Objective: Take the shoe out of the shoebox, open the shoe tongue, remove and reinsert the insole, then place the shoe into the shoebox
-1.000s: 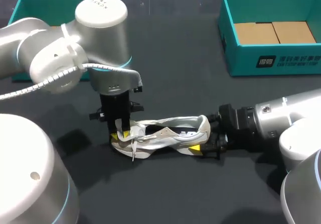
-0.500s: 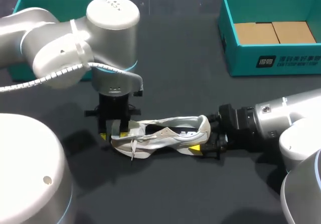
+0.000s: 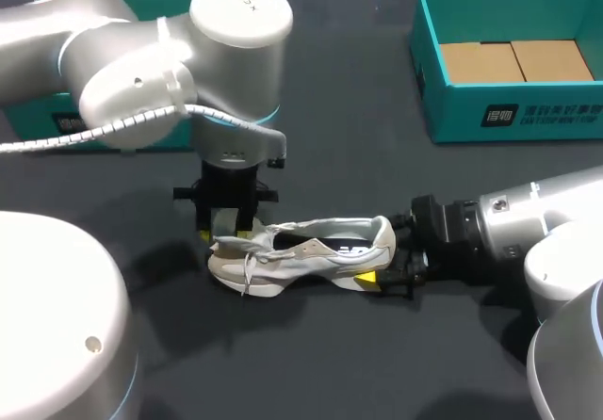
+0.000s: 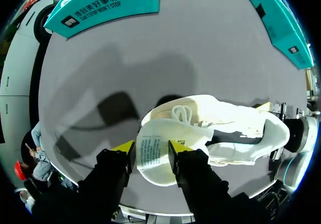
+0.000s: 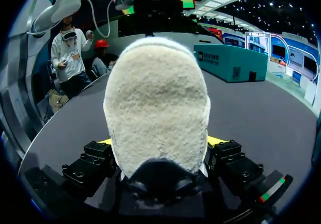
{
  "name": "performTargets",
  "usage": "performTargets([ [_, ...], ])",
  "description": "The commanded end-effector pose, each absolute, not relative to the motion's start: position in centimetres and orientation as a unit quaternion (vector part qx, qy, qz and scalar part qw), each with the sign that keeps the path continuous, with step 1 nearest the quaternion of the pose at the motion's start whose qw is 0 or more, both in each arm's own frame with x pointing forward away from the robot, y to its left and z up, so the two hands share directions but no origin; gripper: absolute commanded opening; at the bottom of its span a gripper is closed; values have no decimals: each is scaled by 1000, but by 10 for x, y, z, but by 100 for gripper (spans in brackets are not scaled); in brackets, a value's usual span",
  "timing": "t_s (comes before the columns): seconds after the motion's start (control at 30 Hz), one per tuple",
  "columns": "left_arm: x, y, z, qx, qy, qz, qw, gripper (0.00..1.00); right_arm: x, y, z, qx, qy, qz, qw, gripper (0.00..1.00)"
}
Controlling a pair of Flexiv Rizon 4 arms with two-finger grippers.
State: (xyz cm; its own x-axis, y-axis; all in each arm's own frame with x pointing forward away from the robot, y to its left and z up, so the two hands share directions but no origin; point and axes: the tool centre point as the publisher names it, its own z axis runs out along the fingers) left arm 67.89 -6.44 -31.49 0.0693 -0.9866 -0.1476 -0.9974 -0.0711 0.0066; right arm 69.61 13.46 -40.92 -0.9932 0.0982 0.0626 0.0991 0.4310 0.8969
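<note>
Shoe (image 3: 301, 255) on table (image 3: 358, 137); left claw (image 3: 226, 234) at laced end, right claw (image 3: 384, 262) seemingly gripping heel.

Hidden parts
The shoe (image 5: 156, 98) heel blocks a small part of the right end effector (image 5: 159, 141); the left arm (image 3: 141, 72) covers one shoebox (image 3: 42, 123).

I saw the shoe (image 3: 301, 250) as soft white cloth over a smooth sole, rough and fleecy at the heel. The table (image 3: 358, 137) was dark and matt. The shoebox (image 3: 452, 109) was smooth teal cardboard, plain brown inside. My left arm (image 3: 141, 72) and right arm (image 3: 537, 213) had glossy, smooth shells.
</note>
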Motion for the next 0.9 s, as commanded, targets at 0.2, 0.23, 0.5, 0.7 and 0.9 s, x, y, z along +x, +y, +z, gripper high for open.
performTargets([
  [0.2,684,-76,-231,-661,747,-75,7,41,696,138,-412,-59,-847,-529,1,0],
  [0.23,686,-80,-226,-649,756,-84,5,40,696,138,-412,-59,-847,-529,1,0],
  [0.5,696,-118,-193,-453,877,-142,-67,4,696,138,-412,-59,-847,-529,1,0],
  [0.7,689,-150,-186,-181,969,-139,-98,0,696,138,-412,-59,-847,-529,1,0],
  [0.9,689,-150,-186,-181,969,-139,-98,0,696,138,-412,-59,-847,-529,1,0],
])
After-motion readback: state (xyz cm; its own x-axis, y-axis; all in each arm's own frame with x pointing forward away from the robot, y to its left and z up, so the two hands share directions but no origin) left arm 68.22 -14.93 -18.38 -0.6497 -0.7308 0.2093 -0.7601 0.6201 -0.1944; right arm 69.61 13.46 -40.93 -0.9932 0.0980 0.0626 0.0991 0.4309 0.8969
